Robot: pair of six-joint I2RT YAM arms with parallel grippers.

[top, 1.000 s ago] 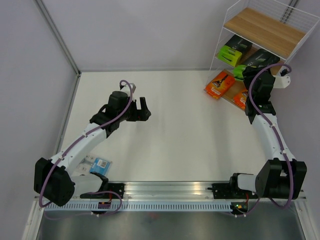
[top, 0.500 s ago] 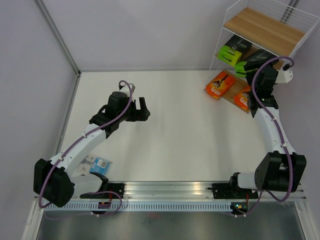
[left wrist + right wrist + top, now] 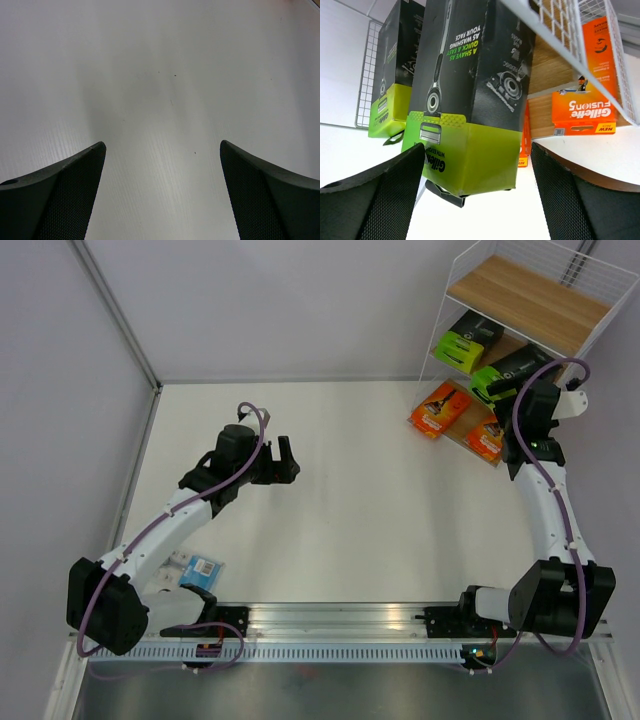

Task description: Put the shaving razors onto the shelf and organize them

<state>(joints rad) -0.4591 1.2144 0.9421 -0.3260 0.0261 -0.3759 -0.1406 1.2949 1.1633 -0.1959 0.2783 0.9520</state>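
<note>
On the shelf (image 3: pixel 530 290) four packs are held. Two black boxes stand on the middle board, the far box (image 3: pixel 468 340) and the near box (image 3: pixel 505 373). Two orange cards lie on the lowest board, the first card (image 3: pixel 440 408) and the second card (image 3: pixel 487 437). The top board is seen bare.

One blister pack (image 3: pixel 195 568) is left on the table (image 3: pixel 380 520), by the left arm's base and well apart from the left gripper (image 3: pixel 285 455), whose fingers are spread wide.

The right gripper (image 3: pixel 477 150) is also spread, and the near box's lime end is flanked by it but not clamped.
</note>
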